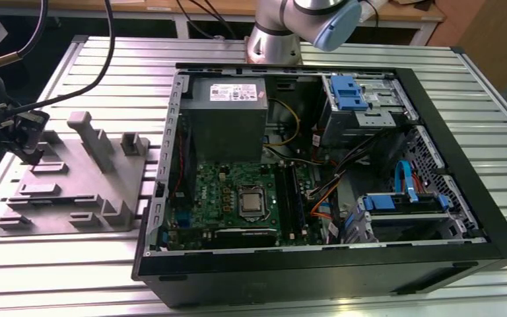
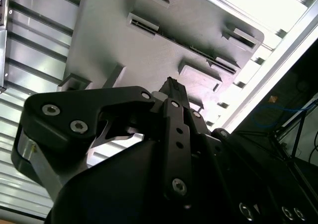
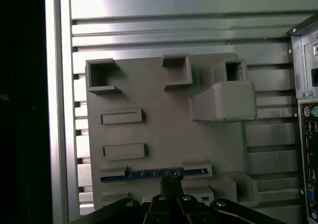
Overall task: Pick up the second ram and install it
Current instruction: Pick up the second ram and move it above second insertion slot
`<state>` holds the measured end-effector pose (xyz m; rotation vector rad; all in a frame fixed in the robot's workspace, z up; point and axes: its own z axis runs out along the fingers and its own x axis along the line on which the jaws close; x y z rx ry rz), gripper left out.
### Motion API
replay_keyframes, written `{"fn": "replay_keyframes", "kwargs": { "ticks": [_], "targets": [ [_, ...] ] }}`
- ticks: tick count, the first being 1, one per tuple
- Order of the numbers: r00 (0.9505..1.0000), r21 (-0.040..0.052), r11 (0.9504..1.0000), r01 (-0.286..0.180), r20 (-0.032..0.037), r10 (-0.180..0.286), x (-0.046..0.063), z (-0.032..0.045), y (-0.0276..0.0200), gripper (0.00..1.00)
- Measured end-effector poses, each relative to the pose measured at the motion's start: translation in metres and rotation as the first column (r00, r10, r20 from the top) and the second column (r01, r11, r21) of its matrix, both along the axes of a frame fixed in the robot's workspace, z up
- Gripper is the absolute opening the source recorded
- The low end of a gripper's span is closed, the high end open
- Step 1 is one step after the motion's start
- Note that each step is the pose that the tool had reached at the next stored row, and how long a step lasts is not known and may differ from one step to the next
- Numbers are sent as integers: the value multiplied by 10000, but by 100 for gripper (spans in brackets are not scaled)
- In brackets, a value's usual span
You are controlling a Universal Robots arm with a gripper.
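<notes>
Gripper (image 3: 171, 183), shut and empty, poised near the middle of second ram (image 3: 144, 174), seated edge-up in grey holder (image 3: 164, 129), long axis crosswise beneath it.

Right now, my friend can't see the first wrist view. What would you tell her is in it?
The gripper is well above a thin blue ram standing on edge in a slot of a grey holder. The holder lies on a ribbed metal table, with a computer case beside it.
</notes>
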<state>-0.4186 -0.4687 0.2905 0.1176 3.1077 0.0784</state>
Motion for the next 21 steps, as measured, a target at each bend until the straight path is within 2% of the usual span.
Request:
{"fn": "replay_keyframes", "kwargs": {
  "ticks": [4, 9, 15, 21],
  "targets": [
    [9992, 1, 9992, -402, 1, 402, 0, -7, 0, 10],
    [9942, 1, 9942, -1077, 0, 1077, 0, -27, 0, 10],
    [9831, 1, 9831, -1833, 1, 1833, 0, -57, 0, 10],
    [9690, 1, 9690, -2472, 0, 2472, 0, -87, 0, 10]
  ]
}}
